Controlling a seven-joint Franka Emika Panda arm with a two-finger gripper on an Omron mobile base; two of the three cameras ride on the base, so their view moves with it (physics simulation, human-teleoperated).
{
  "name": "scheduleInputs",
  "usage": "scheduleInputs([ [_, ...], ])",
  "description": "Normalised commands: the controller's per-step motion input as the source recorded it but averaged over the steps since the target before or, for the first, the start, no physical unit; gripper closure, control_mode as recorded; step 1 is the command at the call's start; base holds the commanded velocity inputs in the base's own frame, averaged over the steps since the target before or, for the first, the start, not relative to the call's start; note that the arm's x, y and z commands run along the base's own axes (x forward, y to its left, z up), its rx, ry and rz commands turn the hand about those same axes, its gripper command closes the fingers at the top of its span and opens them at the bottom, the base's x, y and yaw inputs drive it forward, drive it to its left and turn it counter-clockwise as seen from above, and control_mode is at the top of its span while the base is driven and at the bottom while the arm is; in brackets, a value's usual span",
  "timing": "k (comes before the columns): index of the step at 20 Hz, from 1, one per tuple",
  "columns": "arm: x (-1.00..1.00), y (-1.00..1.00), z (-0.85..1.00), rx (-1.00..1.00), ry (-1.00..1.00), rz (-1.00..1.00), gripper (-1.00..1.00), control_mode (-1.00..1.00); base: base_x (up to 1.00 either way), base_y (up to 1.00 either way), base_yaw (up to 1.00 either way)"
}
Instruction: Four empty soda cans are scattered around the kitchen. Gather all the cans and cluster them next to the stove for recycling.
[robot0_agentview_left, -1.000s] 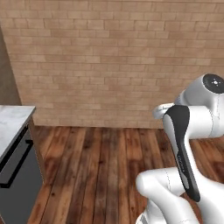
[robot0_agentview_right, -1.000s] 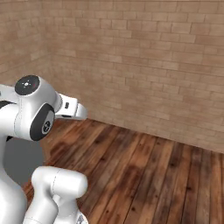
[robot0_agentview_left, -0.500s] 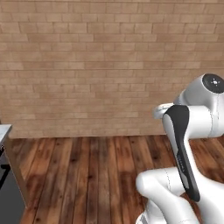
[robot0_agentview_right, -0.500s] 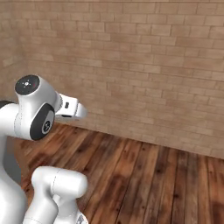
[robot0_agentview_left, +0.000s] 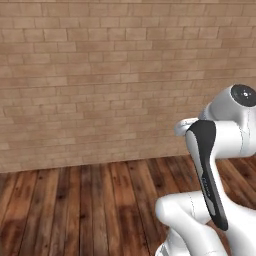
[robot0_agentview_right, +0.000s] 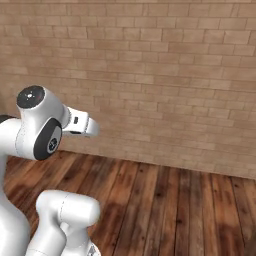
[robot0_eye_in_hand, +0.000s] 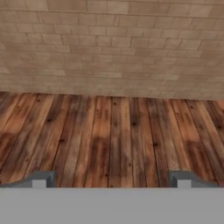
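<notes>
The claw (robot0_eye_in_hand: 111, 180) stands wide and empty at the bottom of the hand view; brick wall (robot0_agentview_left: 100, 80) fills the upper frame; wooden floor (robot0_eye_in_hand: 109, 135) below.

Wall (robot0_agentview_left: 100, 80): tan brick laid in regular courses with dark mortar lines, matt and slightly rough-looking.
Floor (robot0_agentview_left: 75, 210): dark reddish-brown wood planks with visible grain and darker streaks, low sheen, some soft shaded patches.
Robot arm (robot0_agentview_left: 225, 150): smooth white plastic-looking shell, gently glossy, with black matt joint caps and a dark strip along one link.
Fingertips (robot0_eye_in_hand: 41, 178): dull grey, matt.
</notes>
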Motion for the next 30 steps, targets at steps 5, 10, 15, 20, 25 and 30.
scheduleInputs([
  [5,0.00,0.00,0.00,0.00,0.00,0.00,-1.00,1.00,0.41,-0.53,-0.22],
  [10,0.00,0.00,0.00,0.00,0.00,0.00,-1.00,1.00,0.51,-0.41,-0.20],
  [15,0.00,0.00,0.00,0.00,0.00,0.00,-1.00,1.00,0.73,-0.07,-0.20],
  [20,0.00,0.00,0.00,0.00,0.00,0.00,-1.00,1.00,0.81,0.00,-0.17],
  [25,0.00,0.00,0.00,0.00,0.00,0.00,-1.00,1.00,0.65,-0.02,-0.23],
  [30,0.00,0.00,0.00,0.00,0.00,0.00,-1.00,1.00,0.31,-0.02,-0.36],
])
